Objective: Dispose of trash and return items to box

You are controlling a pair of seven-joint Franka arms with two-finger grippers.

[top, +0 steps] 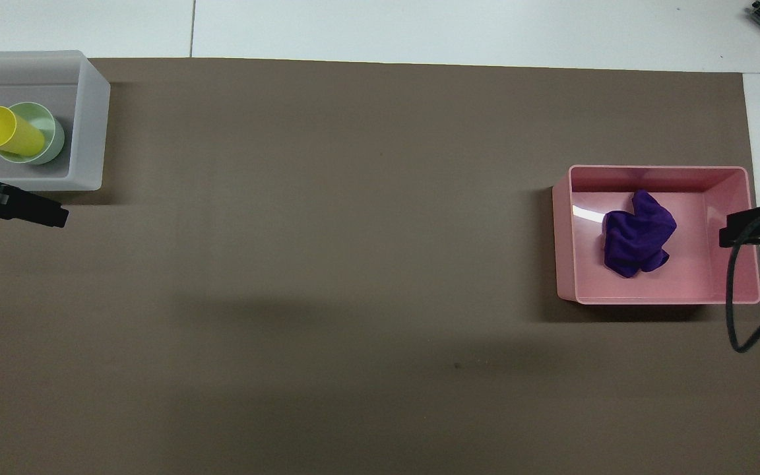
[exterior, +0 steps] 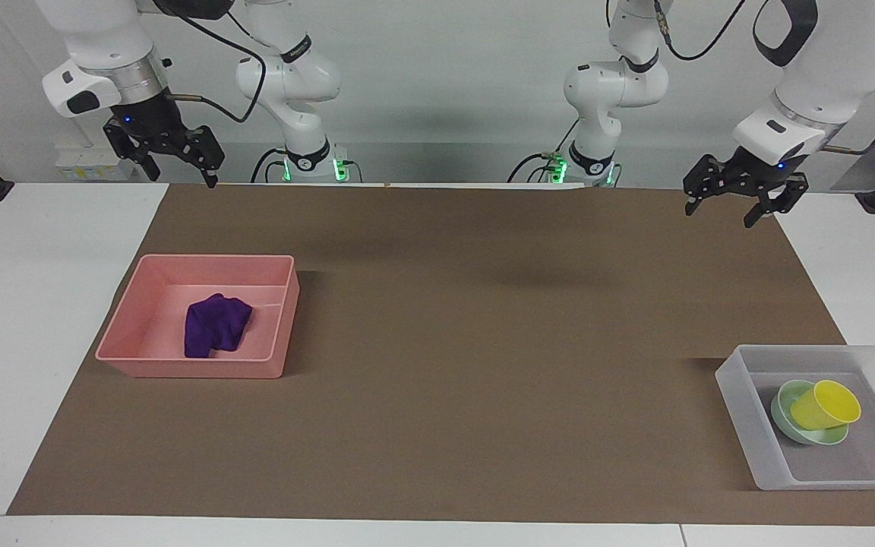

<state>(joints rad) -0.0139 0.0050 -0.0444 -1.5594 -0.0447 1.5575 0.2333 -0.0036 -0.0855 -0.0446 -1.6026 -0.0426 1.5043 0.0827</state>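
The purple rag (exterior: pixel 216 325) lies crumpled in the pink tray (exterior: pixel 202 260) toward the right arm's end; the overhead view shows the rag (top: pixel 637 243) on the tray's floor (top: pixel 690 277). The yellow cup (exterior: pixel 826 405) lies tilted in the mint bowl (exterior: pixel 787 425), inside the translucent box (exterior: pixel 741 410) at the left arm's end; the overhead view shows the cup (top: pixel 7 132), the bowl (top: pixel 53 135) and the box (top: pixel 93 132). My left gripper (exterior: pixel 718 215) is open and empty, raised over the mat's edge. My right gripper (exterior: pixel 183 179) is open and empty, raised over the pink tray's side of the mat.
A brown mat (exterior: pixel 483 342) covers the white table (exterior: pixel 27 304). One left finger (top: pixel 24 208) shows beside the box in the overhead view. A right finger (top: pixel 749 227) and a black cable (top: pixel 733 310) overlap the pink tray's edge there.
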